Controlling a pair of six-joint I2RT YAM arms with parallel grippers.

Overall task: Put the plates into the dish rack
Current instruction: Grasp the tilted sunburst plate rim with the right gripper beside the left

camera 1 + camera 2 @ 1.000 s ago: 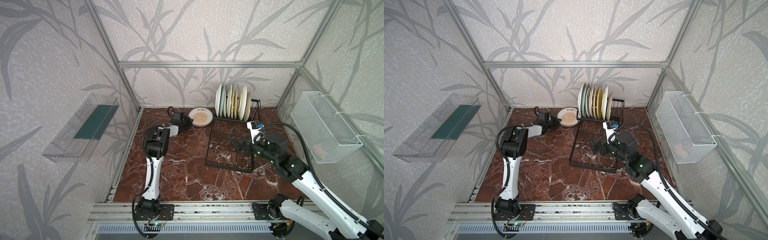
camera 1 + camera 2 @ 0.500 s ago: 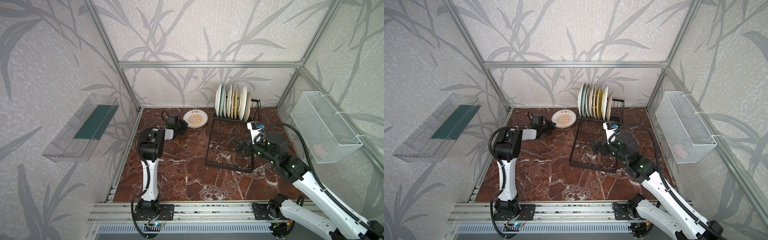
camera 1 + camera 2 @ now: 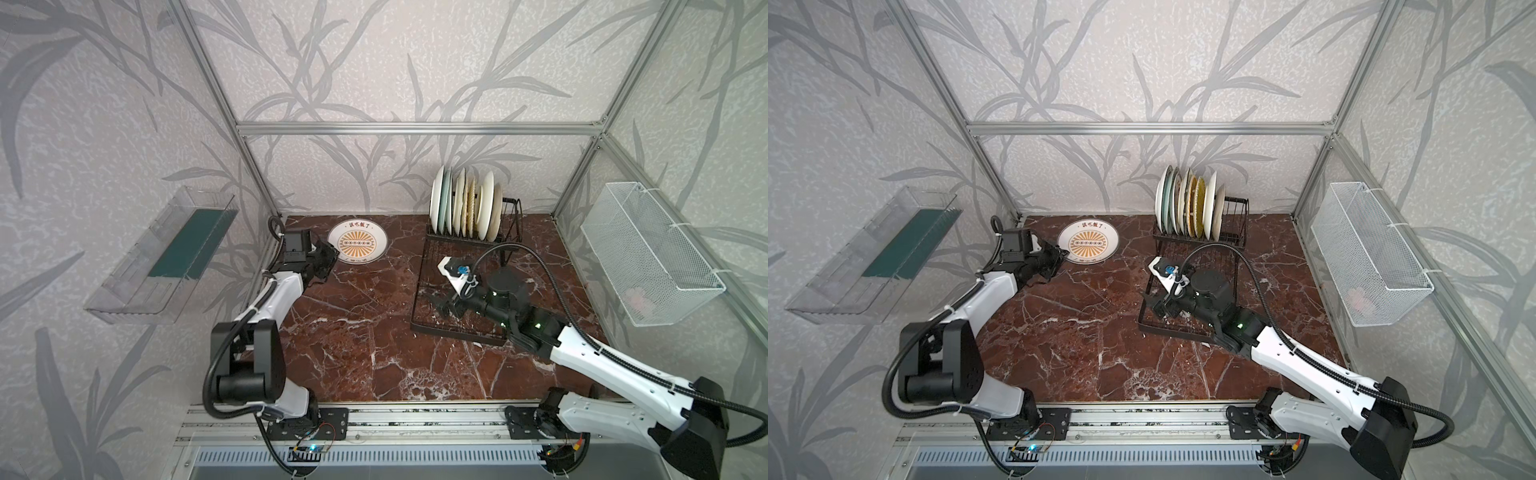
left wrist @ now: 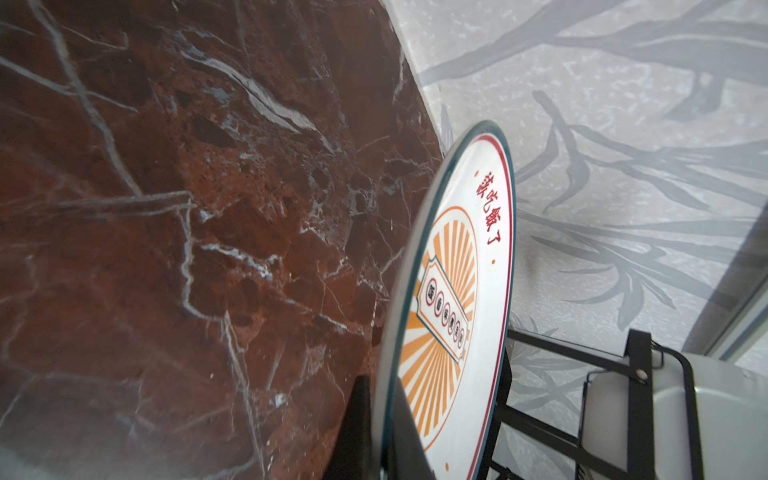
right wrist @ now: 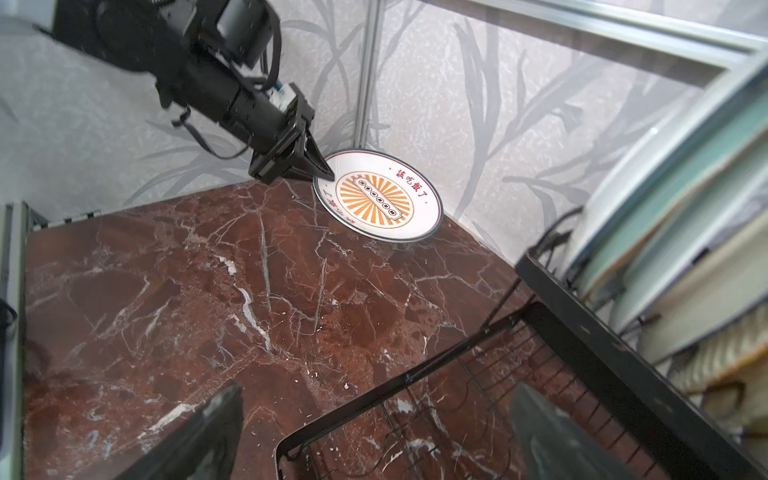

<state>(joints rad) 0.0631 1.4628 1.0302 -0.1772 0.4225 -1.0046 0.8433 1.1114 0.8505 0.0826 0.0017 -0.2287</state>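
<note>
Loose plate: round and white with a dark rim line, an orange sunburst centre and red characters. It is held in the air above the back of the red-brown marble table, near the rear wall and to the left of the dish rack. In the right wrist view this plate appears tilted, its gripped edge raised.

The left arm reaches forward along the left wall, and the left gripper meets the plate's near-left rim. The left wrist view shows its two dark fingers pinching that rim between them.

The right arm stretches across the rack's flat grid tray, and the right gripper hangs well above it. Its fingers are spread wide and hold nothing.

The raised slotted section at the rack's back holds a row of plates standing on edge: white, pale green, cream and yellow woven. The clear bin on the left wall contains a dark green slab. The white mesh basket on the right wall holds something pale that is too indistinct to identify.
</note>
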